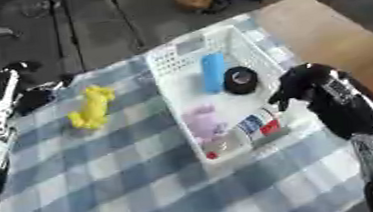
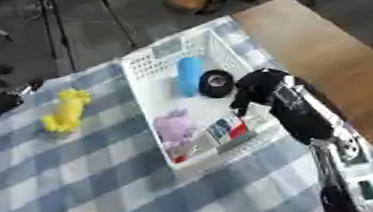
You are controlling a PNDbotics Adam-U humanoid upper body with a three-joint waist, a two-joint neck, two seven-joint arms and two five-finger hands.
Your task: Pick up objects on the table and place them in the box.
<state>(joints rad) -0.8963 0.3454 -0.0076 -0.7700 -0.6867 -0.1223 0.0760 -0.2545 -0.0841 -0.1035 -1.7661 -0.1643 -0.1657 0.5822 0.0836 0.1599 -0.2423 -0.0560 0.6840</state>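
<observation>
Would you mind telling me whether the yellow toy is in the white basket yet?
Out: the yellow toy lies on the checked cloth, left of the white basket.

You are looking down at a table (image 1: 322, 32) whose bare wooden top is showing along its right side, while a blue-and-white checked cloth (image 1: 128, 185) is covering the rest, from the left edge down to the near edge. A white basket (image 2: 146, 65) with perforated walls is sitting on the cloth toward the far right part of it, its long side running roughly parallel to the strip of bare wood. A yellow toy (image 1: 91, 107) is lying on the cloth to the left of the basket, apart from it and nearer the table's left edge.
</observation>
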